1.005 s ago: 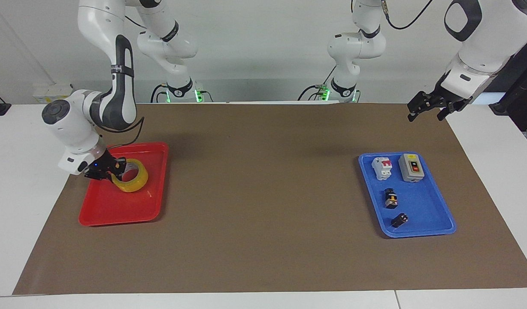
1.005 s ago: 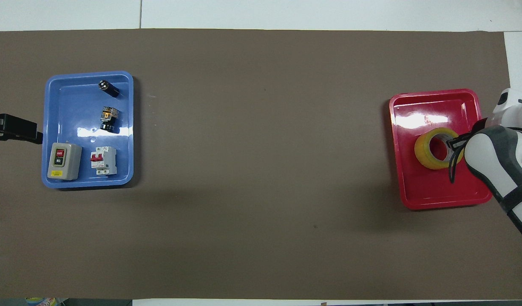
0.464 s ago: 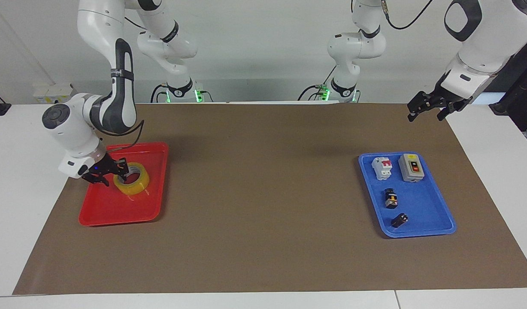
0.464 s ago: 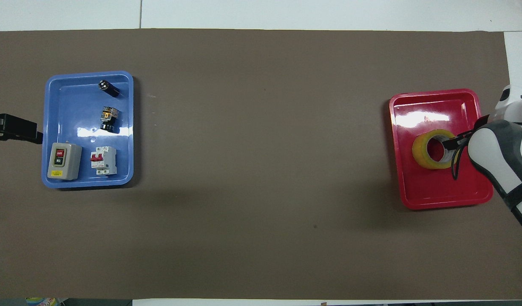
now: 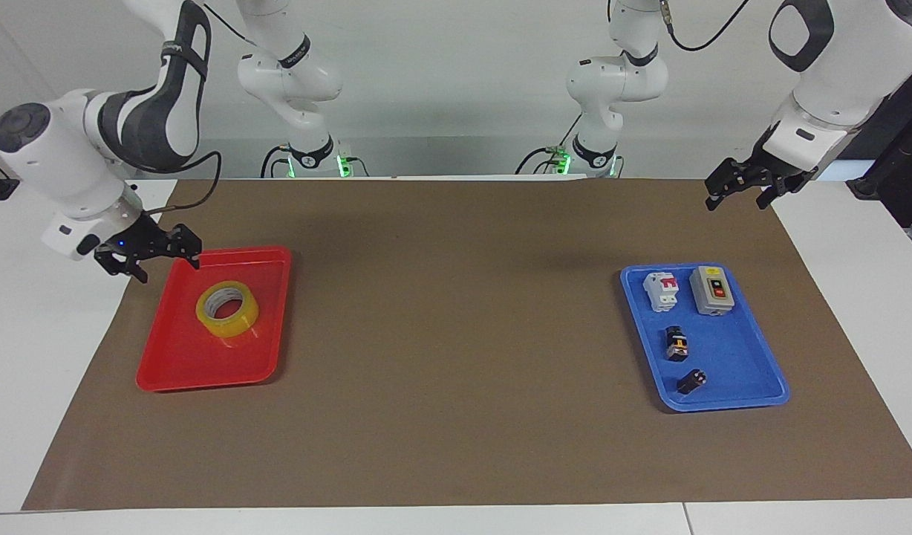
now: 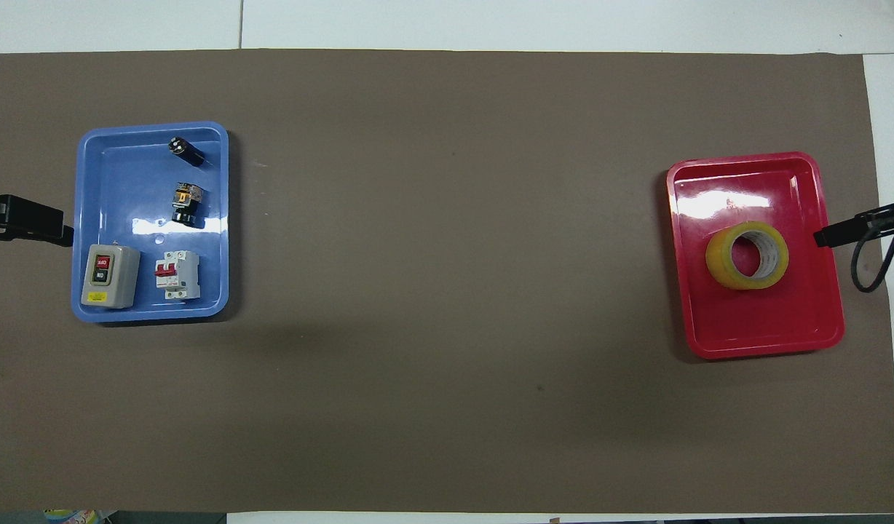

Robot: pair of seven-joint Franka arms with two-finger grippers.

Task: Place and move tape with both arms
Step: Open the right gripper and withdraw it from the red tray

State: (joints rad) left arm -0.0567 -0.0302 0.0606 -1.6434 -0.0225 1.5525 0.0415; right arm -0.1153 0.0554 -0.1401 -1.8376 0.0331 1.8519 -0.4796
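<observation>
Your right gripper (image 5: 148,254) hangs raised at the facing view's left edge with fingers spread and nothing between them, its bent white arm rising to the upper left, while your left gripper (image 5: 743,186) waits open at the upper right, arm folded above.

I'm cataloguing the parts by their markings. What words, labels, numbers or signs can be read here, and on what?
Little text can be read.
Grey switch box: red button marked "OFF" and dark button marked "ON", plus a yellow sticker, too small to read.
White circuit breaker: print too small to read.
Tape, red tray, blue tray: no markings visible.
</observation>
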